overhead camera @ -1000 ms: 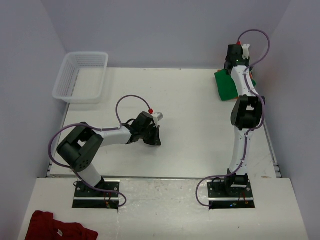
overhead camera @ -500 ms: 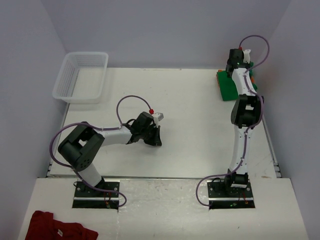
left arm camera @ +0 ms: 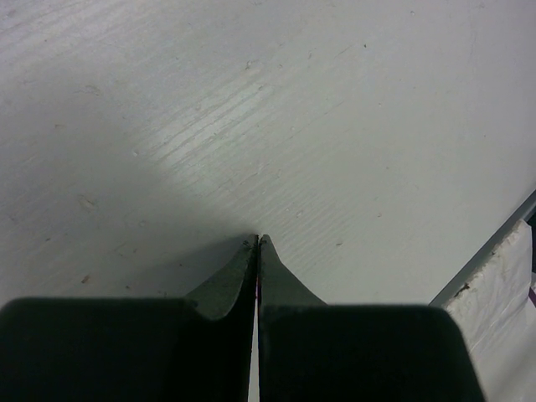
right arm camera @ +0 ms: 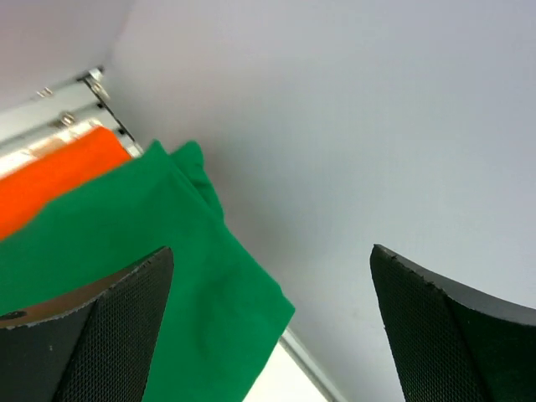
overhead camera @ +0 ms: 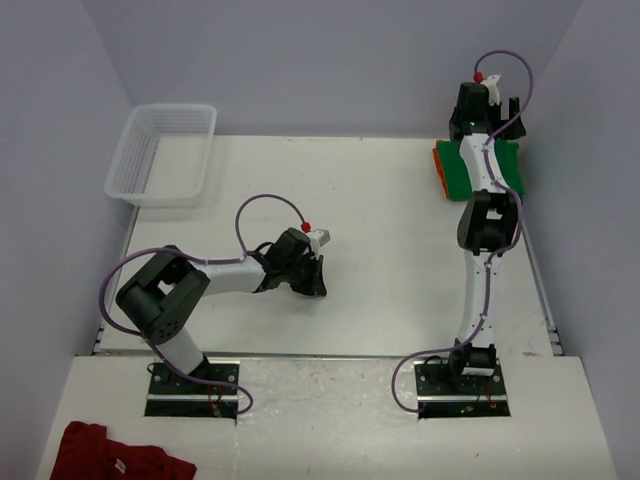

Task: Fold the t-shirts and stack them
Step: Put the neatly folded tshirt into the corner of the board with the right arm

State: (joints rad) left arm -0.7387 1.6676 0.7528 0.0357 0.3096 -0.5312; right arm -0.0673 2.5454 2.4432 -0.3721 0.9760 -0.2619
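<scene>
Right wrist view first: the right gripper [right arm camera: 270, 251] has its jaws spread wide with nothing between them, hanging well above the bright green cloth t-shirt [right arm camera: 142, 251]. That shirt lies on top of the bright orange cloth t-shirt [right arm camera: 50, 180], which peeks out along one side, so the pile isn't squared up. From the top camera, the pile sits at the far right corner of the white table [overhead camera: 400, 230], tight against the right wall, with the stretched-out right arm passing straight over it.

What I'd worry about: both mesh-textured fingers are well clear of the green cloth now, but if one catches a fold when the arm pulls away, the top shirt gets dragged and the fold opens. The green edge also seems to run past the table's metal rail toward the wall, so a small tug could slide it off. A sloppy retreat could sweep both shirts.

The left gripper [left arm camera: 257, 243] is clenched on nothing, tips together over bare table near the middle, well apart from the shirts, so no trouble there. The white plastic mesh basket [overhead camera: 165, 196] sits far left, and a dark red garment [overhead camera: 110, 455] lies near left, off the table.
</scene>
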